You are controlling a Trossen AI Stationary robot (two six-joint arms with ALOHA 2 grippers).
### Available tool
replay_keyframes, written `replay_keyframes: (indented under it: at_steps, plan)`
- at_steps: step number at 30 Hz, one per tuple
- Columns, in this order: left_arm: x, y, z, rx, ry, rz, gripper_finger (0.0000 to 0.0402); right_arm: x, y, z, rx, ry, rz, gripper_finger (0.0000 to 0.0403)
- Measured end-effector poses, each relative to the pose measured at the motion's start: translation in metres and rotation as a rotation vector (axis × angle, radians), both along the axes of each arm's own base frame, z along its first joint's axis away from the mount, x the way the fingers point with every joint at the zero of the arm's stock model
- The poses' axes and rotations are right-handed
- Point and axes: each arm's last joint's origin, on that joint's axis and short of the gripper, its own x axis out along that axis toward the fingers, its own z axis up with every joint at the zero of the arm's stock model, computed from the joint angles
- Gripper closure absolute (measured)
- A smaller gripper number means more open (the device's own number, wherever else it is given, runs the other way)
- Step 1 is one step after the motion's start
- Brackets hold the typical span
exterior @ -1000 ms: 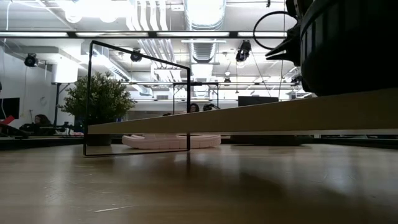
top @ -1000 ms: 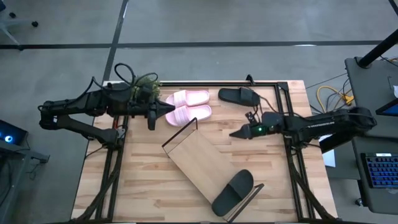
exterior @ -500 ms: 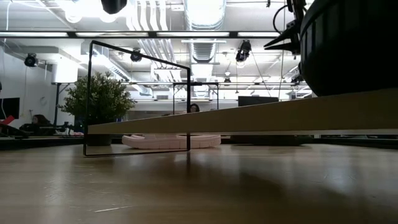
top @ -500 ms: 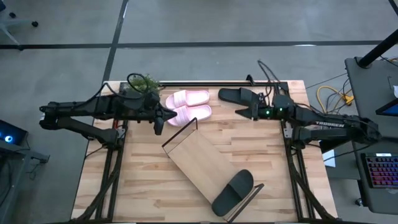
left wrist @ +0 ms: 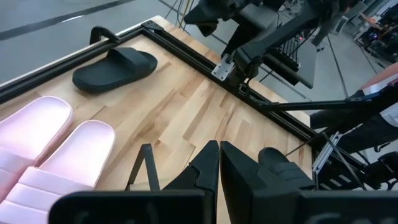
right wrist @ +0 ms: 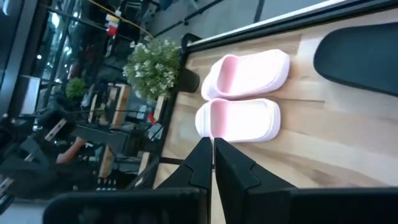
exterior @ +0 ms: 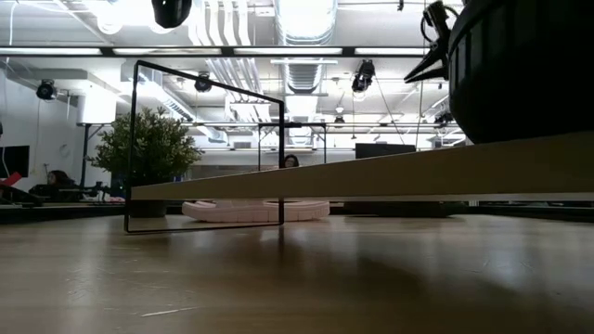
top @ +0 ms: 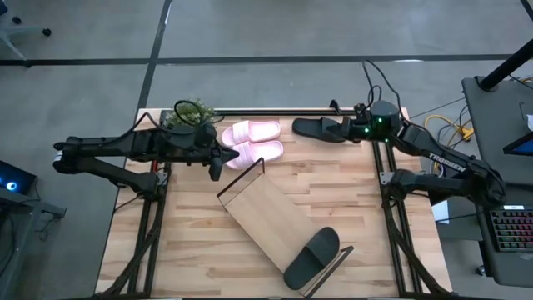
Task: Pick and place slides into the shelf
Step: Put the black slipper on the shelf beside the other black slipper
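1. Nearest me, in the lower middle of the high view, the shelf (top: 271,218) lies slantwise on the table with one black slide (top: 311,256) on its lower end. I see no shift there over the last second.
2. The left gripper (top: 218,157) has crept rightward, fingers clenched and empty, and now sits just beside the pink slides (top: 254,142) at the upper middle of the frame.
3. The right gripper (top: 348,132) has swung from mid-table up to the upper right, clenched on nothing, at the strap end of the second black slide (top: 321,128). I judge both arms are lining up for picks; three slides remain off the shelf.
4. I cannot tell whether either gripper touches its slide.
5. In the low view the black slide on the shelf is cut off at the upper right, and the pink pair shows beneath the shelf board.
6. The left arm's wrist partly screens the potted plant.
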Motion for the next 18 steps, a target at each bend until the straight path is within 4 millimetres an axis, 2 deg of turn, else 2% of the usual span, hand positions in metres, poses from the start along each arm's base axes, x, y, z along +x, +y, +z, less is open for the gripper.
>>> replay_keyframes:
  at_steps: [18]
  plan:
    - [0.000, 0.002, 0.001, 0.012, -0.005, 0.034, 0.0402, -0.005, -0.043, -0.032, 0.165, 0.116, -0.055, 0.0394]
